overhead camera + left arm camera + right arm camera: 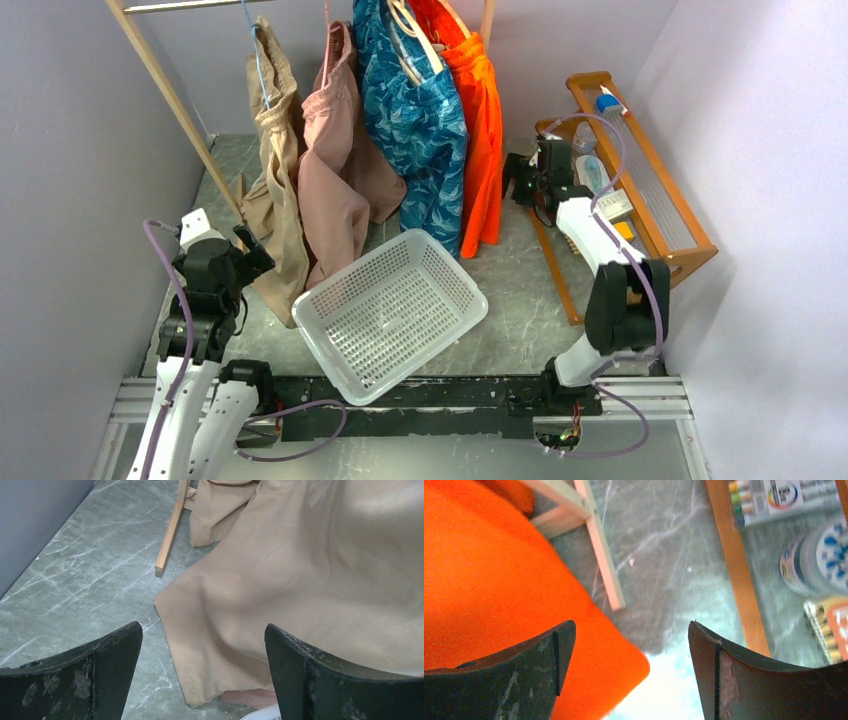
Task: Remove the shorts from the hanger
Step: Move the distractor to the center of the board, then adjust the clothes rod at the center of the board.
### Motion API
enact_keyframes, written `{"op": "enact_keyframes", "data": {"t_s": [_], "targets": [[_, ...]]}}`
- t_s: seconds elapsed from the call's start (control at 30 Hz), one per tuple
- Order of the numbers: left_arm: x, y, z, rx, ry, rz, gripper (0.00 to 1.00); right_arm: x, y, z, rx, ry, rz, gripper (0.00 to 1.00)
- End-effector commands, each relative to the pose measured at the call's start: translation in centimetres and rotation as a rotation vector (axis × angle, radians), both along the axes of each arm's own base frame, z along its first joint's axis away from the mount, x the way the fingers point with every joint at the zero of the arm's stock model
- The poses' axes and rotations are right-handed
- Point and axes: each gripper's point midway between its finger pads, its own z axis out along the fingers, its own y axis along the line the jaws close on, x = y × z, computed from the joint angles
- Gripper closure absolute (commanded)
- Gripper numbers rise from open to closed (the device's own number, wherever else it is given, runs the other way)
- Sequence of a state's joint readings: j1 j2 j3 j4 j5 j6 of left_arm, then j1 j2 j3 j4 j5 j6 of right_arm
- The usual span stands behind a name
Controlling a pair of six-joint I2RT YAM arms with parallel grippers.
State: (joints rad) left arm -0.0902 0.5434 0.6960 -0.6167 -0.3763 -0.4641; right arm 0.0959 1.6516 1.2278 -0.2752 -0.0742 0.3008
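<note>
While both pairs of jaws stand apart with nothing between them, no garment is gripped. Low in the left wrist view, the left jaws frame the hem of the tan shorts (300, 570), which drapes onto the worktop (75, 580) just ahead. The right jaws sit beside the orange shorts (489, 570), whose cloth fills the left of that view and does not lie in the gap.

All four pairs hang in a row at the top centre of the overhead view: tan, pink shorts (335, 170), blue shorts (415, 120), then orange. To do this step well, I judge that an arm should pinch a full fold of cloth rather than the bare hem, then draw it off its hanger (258, 55).

A white basket (470, 300) sits askew at the centre, close below the pink and blue pairs, and could catch a pulled leg. A rack leg (601, 565) and the wooden shelf (690, 240) at the right crowd the right arm (590, 230).
</note>
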Motion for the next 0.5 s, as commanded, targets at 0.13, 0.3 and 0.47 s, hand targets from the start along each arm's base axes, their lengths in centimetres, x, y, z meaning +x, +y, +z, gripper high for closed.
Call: {"op": "enact_keyframes", "data": {"t_s": [0.13, 0.3, 0.47], "targets": [[0.4, 0.3, 0.3, -0.004, -0.023, 0.013, 0.05, -9.4, -0.6, 0.3, 0.058, 0.029, -0.105, 0.14], [0.6, 0.0, 0.1, -0.011, -0.013, 0.000, 0.05, -14.8, 0.9, 0.2, 0.145, 0.066, -0.052, 0.14], [1.8, 0.5, -1.2, -0.028, 0.018, 0.059, 0.05, -17.1, 1.9, 0.9, 0.203, 0.050, -0.009, 0.14]]}}
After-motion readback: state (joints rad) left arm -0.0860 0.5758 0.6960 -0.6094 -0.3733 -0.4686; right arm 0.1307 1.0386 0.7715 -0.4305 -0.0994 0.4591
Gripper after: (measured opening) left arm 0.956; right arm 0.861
